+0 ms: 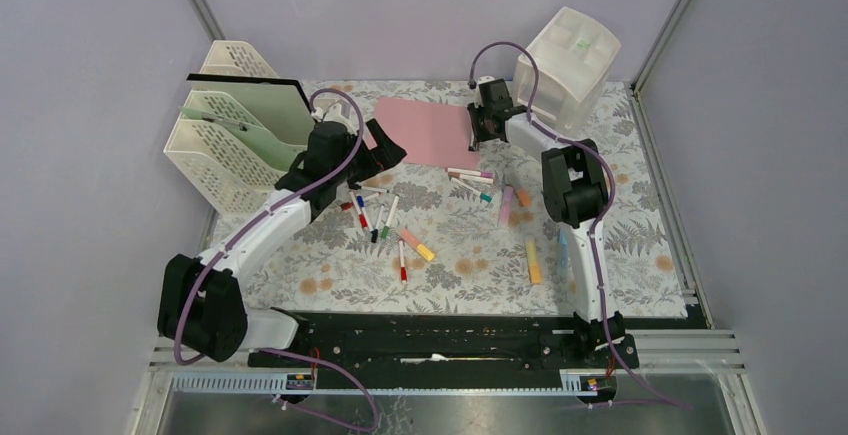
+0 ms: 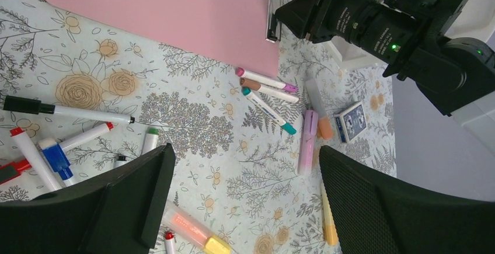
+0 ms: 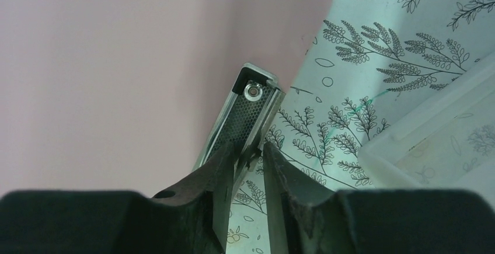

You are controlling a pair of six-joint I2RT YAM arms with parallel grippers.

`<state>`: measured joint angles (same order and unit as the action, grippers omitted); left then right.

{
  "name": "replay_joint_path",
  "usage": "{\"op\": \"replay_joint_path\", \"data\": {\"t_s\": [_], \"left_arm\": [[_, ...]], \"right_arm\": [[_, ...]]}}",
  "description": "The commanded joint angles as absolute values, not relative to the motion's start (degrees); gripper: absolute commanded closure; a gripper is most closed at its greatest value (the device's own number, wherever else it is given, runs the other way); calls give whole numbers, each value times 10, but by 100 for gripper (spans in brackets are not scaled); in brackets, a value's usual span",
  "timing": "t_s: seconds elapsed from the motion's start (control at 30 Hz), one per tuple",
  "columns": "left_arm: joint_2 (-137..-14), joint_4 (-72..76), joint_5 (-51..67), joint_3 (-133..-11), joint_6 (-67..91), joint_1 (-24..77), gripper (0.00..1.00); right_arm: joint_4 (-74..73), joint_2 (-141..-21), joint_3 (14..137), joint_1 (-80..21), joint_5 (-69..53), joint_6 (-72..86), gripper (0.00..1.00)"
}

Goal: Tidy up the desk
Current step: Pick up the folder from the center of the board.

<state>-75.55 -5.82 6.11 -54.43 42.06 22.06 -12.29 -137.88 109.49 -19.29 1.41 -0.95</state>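
The desk (image 1: 470, 290) spreads under both arms, its fern-print cloth framed by rails. In the top view a pink clipboard (image 1: 425, 130) lies flat on it toward 12 o'clock. The right gripper (image 3: 250, 150) is down at the clipboard's 3 o'clock edge. Its jaws are closing on the metal clip (image 3: 244, 114) there, and the cloth lies just beneath the fingers. The left gripper (image 1: 384, 154) hangs at the clipboard's 8 o'clock corner, above the cloth, with its jaws spread wide and holding nothing. A scatter of markers (image 1: 392, 210) lies on the desk at 6 o'clock from that gripper. Highlighters (image 1: 533, 260) lie toward 4 o'clock from the desk's middle. A rack (image 1: 215, 155) stands at the desk's 10 o'clock and a drawer unit (image 1: 565, 60) at its 1 o'clock.
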Motion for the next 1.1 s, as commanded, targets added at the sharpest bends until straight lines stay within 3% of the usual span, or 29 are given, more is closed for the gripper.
{"op": "replay_joint_path", "data": {"t_s": [0.0, 0.33, 0.93, 1.07], "left_arm": [[-768, -28, 79, -576, 418, 219, 1], [-766, -12, 88, -567, 423, 220, 1], [-774, 40, 133, -561, 395, 219, 1], [-785, 39, 143, -560, 379, 219, 1]], "right_arm": [[-125, -1397, 1104, -185, 23, 11, 72], [-96, -1356, 1073, -185, 24, 6, 100], [-63, -1206, 1004, -185, 1, 43, 100], [-85, -1186, 991, -185, -91, 4, 100]]}}
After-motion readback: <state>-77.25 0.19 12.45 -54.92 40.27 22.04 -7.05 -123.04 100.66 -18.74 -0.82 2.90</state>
